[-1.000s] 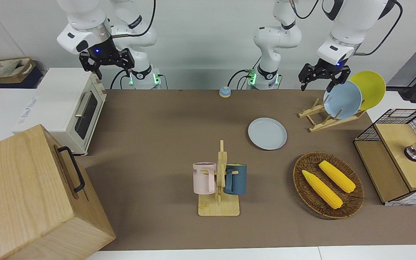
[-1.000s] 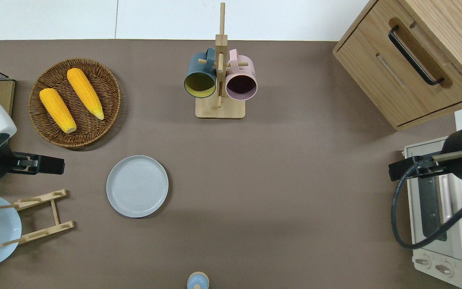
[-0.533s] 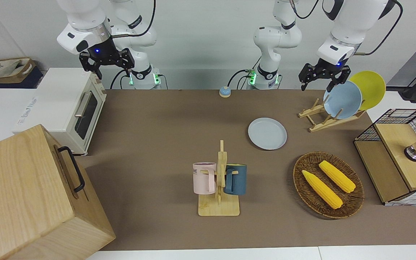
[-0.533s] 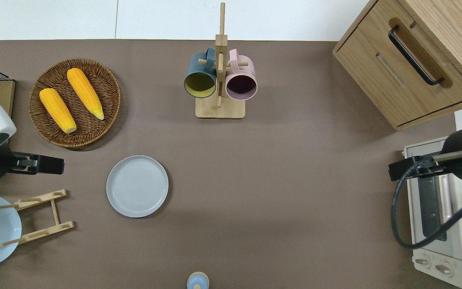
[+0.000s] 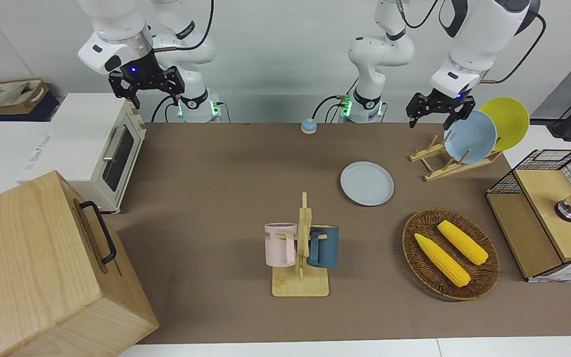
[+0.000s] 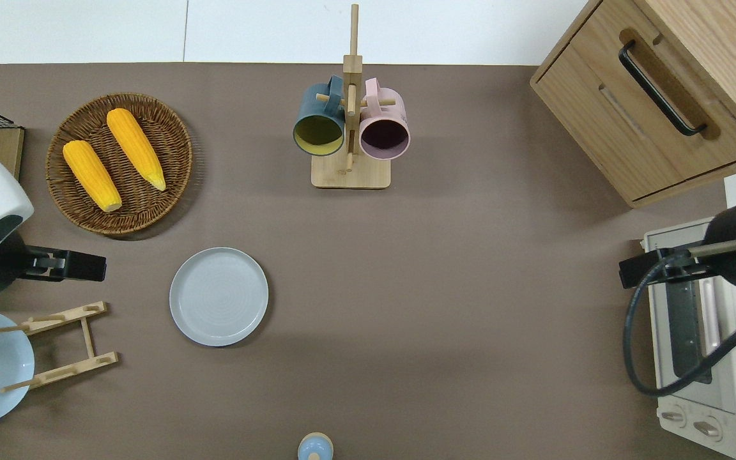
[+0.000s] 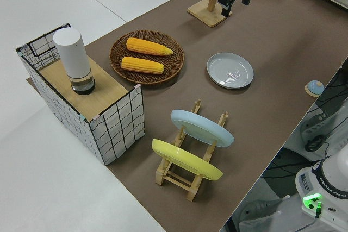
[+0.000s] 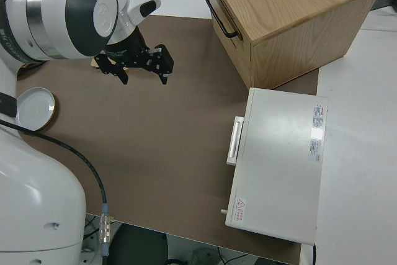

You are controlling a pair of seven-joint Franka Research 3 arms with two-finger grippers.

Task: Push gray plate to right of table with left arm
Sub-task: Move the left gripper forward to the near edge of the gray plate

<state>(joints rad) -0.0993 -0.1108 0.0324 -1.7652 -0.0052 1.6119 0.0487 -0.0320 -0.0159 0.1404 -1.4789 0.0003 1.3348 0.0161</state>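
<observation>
Left gripper (image 5: 436, 110) is held up in the air with its fingers spread, nothing gripped, nowhere near the gray plate (image 6: 219, 296) yet. That plate sits untouched on the table (image 6: 444, 300), between the basket and the rack, so basically the whole push is left. Right arm is parked.

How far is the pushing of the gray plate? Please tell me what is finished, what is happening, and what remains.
Nothing looks finished: the gray plate lies flat toward the left arm's end of the table, between the dish rack and the corn basket. In hand: the left gripper is open in the air, beside the plate, not touching it. Left: lowering to the rim and the whole push. The right arm is parked.
</observation>
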